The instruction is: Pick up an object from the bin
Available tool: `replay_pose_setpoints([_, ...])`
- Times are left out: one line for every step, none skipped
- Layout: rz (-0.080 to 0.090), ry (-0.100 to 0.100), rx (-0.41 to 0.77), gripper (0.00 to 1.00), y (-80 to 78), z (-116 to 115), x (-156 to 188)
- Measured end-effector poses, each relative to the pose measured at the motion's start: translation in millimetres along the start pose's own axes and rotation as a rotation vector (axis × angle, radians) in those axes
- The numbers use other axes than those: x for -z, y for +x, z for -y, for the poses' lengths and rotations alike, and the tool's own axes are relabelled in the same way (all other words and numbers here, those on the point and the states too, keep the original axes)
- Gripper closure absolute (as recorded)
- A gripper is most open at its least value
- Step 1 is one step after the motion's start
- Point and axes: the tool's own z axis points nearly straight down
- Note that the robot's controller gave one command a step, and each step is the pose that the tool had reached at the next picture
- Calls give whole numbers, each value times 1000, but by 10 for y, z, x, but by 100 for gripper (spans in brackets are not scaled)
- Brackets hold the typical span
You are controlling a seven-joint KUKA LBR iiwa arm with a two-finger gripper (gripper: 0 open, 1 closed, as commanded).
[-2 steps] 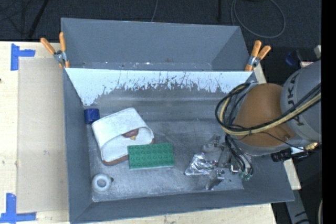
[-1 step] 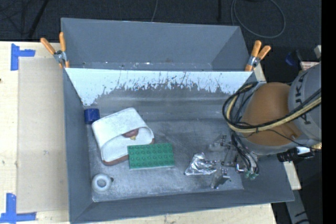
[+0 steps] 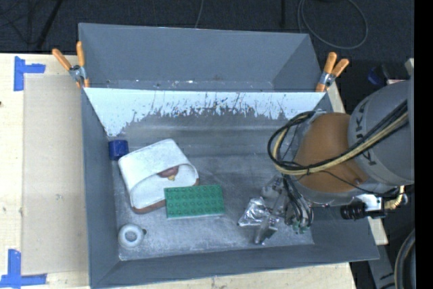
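gripper [image 3: 274,223]: low in front right corner of grey bin [image 3: 203,64], just beside crumpled silver foil lump [image 3: 252,214]; jaw state: cannot tell. further left: 1 green studded plate [image 3: 194,202], 1 white shoe [image 3: 152,169], 1 white tape roll [image 3: 132,235].

The bin [image 3: 203,64] holds five things, one of each kind: one green studded plate [image 3: 194,202]; one white slipper [image 3: 152,166] touching its upper left; one blue block [image 3: 118,147] beyond that; one tape roll [image 3: 132,235] at its lower left; one crumpled silver piece [image 3: 254,213] to its right.
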Motion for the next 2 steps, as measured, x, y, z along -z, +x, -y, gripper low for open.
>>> replay_pose_setpoints([-1,0,3,0,-4,3,9])
replay_pose_setpoints([10,-4,4,100,-34,-15,37])
